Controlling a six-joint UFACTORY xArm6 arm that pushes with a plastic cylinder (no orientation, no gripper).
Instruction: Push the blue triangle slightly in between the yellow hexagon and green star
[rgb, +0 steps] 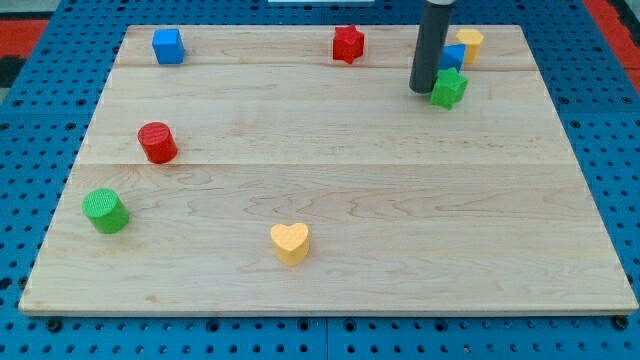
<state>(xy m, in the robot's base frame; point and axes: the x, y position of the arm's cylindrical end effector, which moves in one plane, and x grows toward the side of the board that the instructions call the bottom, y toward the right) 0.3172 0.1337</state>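
The blue triangle (453, 56) sits near the view's top right, wedged between the yellow hexagon (469, 44) just above and to its right and the green star (449, 88) just below it. All three look as if they touch or nearly touch. My tip (421, 89) rests on the board just left of the green star and below-left of the blue triangle; the dark rod hides the triangle's left part.
A red star (348, 43) and a blue cube (168, 46) lie along the view's top edge. A red cylinder (157, 142) and a green cylinder (105, 210) stand at the left. A yellow heart (290, 242) lies near the bottom centre. The wooden board (330, 180) rests on a blue pegboard.
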